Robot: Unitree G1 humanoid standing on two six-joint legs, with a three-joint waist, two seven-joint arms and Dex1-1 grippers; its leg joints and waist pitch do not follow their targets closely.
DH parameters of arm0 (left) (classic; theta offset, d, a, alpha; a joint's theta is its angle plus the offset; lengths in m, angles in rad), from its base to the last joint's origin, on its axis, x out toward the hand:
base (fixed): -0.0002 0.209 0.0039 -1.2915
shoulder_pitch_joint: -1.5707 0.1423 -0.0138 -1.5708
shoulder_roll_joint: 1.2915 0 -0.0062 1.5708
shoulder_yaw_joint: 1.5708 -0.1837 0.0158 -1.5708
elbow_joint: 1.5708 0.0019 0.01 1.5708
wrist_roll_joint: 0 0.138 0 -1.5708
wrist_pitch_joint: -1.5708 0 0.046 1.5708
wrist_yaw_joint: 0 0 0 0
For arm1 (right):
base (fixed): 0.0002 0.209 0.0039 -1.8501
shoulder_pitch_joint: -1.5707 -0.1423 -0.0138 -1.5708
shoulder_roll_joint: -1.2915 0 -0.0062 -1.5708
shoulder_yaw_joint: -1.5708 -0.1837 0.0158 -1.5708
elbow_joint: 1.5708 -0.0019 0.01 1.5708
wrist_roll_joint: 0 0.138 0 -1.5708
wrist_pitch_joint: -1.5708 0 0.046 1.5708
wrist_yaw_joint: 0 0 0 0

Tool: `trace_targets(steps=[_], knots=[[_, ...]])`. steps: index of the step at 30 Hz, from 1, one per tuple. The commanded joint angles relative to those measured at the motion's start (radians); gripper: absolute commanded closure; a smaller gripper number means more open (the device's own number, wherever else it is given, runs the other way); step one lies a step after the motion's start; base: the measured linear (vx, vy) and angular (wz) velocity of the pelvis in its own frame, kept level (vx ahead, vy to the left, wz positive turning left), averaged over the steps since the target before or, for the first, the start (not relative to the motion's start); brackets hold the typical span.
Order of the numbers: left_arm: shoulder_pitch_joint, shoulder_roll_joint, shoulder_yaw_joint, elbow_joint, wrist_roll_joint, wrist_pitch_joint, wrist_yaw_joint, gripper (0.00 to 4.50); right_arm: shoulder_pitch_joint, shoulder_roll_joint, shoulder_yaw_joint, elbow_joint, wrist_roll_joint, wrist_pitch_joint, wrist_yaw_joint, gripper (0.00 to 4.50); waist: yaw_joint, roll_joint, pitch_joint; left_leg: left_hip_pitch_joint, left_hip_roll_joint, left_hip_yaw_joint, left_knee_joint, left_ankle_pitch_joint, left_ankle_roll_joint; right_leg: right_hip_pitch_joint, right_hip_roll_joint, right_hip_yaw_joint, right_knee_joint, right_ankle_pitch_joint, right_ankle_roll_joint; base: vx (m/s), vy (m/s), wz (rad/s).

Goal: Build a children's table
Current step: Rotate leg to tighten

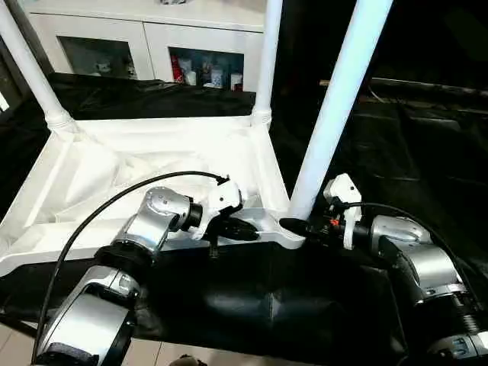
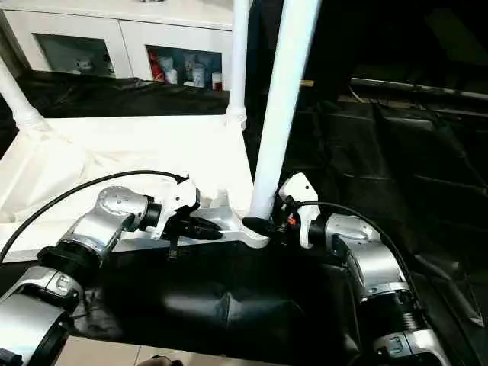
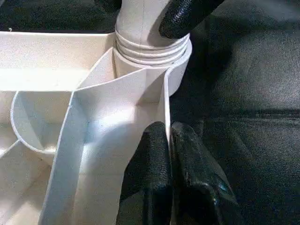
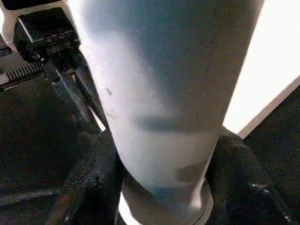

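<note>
The children's table top [image 1: 152,164] lies upside down on black wrinkled cloth [image 1: 396,145], smooth glossy white plastic with thin upright ribs and curved walls across its underside. Three white tubular legs stand in its corner sockets: one at 11 o'clock [image 1: 30,69], one at 12 o'clock [image 1: 267,53], and the nearest, thickest-looking leg [image 1: 335,99] at 3 o'clock, leaning slightly. That leg's foot shows ridged screw rings [image 3: 150,49] seated in its round socket. The left claw [image 1: 232,227], matte black and pebbled, is pressed together on the thin near edge wall of the top, one finger [image 3: 147,173] each side. The right claw [image 1: 293,223] straddles the near leg's base, its black fingers on both sides, against the tube. Behind stands a white cabinet [image 1: 152,34] with glass doors; no writing is readable.
</note>
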Motion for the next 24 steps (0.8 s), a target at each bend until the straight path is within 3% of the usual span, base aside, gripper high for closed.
trace_targets(steps=[1, 14, 18, 21, 24], knots=[[0.007, 0.004, 0.003, -0.008, -0.011, 0.005, 0.004, 4.5, -0.007, -0.002, -0.003, 0.005, 0.005, 0.002, 0.009, 2.4, 0.003, -0.014, -0.07, 0.025, 0.062, -0.026, -0.057, -0.169, 0.063, 0.045, -0.069, 0.043, -0.056, -0.13, -0.253, 0.0, 0.0, 0.0], [0.005, -0.005, 0.008, -0.005, -0.01, 0.016, 0.03, 4.5, 0.02, 0.015, -0.007, 0.015, -0.001, -0.004, -0.028, 2.48, 0.001, -0.01, -0.069, 0.025, 0.063, -0.028, -0.058, -0.199, 0.046, 0.044, -0.069, 0.044, -0.058, -0.149, -0.25, 0.0, 0.0, 0.0], [-0.024, -0.044, 0.02, 0.052, 0.02, 0.023, 0.167, 4.5, 0.007, 0.089, -0.055, 0.101, -0.035, -0.018, -0.22, 2.48, -0.011, -0.012, -0.065, 0.028, 0.06, -0.032, -0.062, -0.249, 0.017, 0.039, -0.072, 0.044, -0.069, -0.234, -0.234, 0.0, 0.0, 0.0], [-0.062, -0.097, 0.018, 0.107, 0.044, 0.045, 0.277, 4.5, -0.02, 0.189, -0.097, 0.175, -0.054, -0.002, -0.433, 2.49, -0.022, -0.014, -0.061, 0.032, 0.059, -0.035, -0.068, -0.308, -0.015, 0.033, -0.072, 0.045, -0.083, -0.345, -0.2, 0.0, 0.0, 0.0], [-0.116, -0.169, 0.021, 0.179, 0.067, 0.071, 0.431, 4.5, -0.057, 0.291, -0.108, 0.228, -0.076, 0.001, -0.608, 2.5, -0.026, -0.009, -0.06, 0.039, 0.059, -0.04, -0.072, -0.346, -0.042, 0.025, -0.07, 0.044, -0.087, -0.38, -0.182, 0.0, 0.0, 0.0]])
